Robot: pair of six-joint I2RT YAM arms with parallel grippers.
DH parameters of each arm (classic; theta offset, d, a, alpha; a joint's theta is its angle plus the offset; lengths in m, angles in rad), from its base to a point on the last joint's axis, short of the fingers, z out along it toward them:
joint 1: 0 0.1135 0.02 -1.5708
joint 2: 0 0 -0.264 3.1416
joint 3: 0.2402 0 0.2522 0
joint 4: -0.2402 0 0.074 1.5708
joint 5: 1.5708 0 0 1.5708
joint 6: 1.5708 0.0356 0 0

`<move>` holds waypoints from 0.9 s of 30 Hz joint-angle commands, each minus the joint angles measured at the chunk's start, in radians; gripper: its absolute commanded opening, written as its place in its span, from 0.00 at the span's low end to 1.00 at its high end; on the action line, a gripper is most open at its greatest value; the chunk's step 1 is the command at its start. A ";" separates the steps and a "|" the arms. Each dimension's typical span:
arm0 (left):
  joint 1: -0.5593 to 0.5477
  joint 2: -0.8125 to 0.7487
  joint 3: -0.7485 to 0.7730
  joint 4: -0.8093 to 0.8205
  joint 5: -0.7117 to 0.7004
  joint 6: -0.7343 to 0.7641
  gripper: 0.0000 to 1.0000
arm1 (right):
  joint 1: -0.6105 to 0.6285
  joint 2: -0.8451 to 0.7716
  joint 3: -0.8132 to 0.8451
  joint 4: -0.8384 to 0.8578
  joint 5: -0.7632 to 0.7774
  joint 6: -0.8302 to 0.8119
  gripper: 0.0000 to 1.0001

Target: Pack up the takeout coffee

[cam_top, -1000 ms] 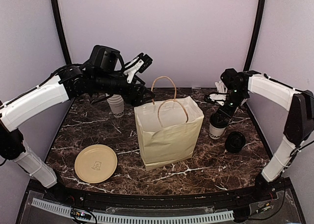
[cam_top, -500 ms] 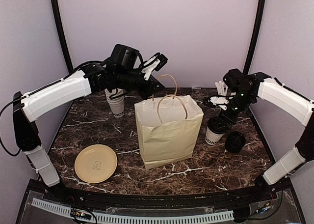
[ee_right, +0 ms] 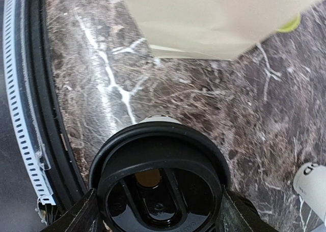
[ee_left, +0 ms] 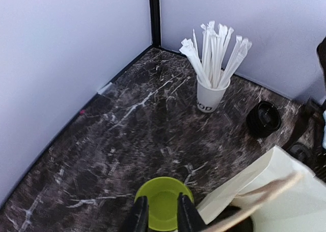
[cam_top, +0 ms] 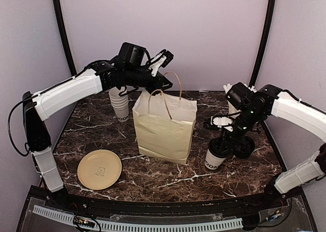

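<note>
Between the clamping fingers of the right pincer (ee_right: 158, 215) the small white paper cup with black plastic lid (cam_top: 214, 160) is now carried forward, near the tall cream paper bag (cam_top: 164, 130), which is found dragged aside and tilted below the left pincer (ee_left: 163, 214), whose narrowed jaws' hold on a handle cannot be told, so loading is judged close.

A paper bag (cam_top: 164, 133) stands mid-worktop (cam_top: 91, 135), a plate (cam_top: 99, 169) near-left, stacked cups (cam_top: 120, 107) far-left, a straw cup (ee_left: 213, 92) far-right, a black lid (ee_left: 263, 118) beside it.

Bag (cam_top: 165, 133) mid-table, plate (cam_top: 99, 169) front-left, cup stack (cam_top: 120, 106) behind-left, takeout coffee (cam_top: 214, 161) and loose lid (cam_top: 247, 147) right.
</note>
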 commanded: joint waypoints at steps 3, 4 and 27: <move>0.000 -0.008 0.054 -0.034 -0.030 -0.015 0.49 | 0.117 0.002 0.026 -0.008 -0.033 -0.001 0.68; 0.000 -0.018 0.056 -0.038 -0.038 -0.014 0.54 | 0.137 0.002 0.035 -0.013 -0.034 -0.001 0.68; -0.001 -0.542 -0.248 -0.256 -0.241 -0.084 0.80 | 0.611 0.473 0.505 0.060 0.139 0.059 0.69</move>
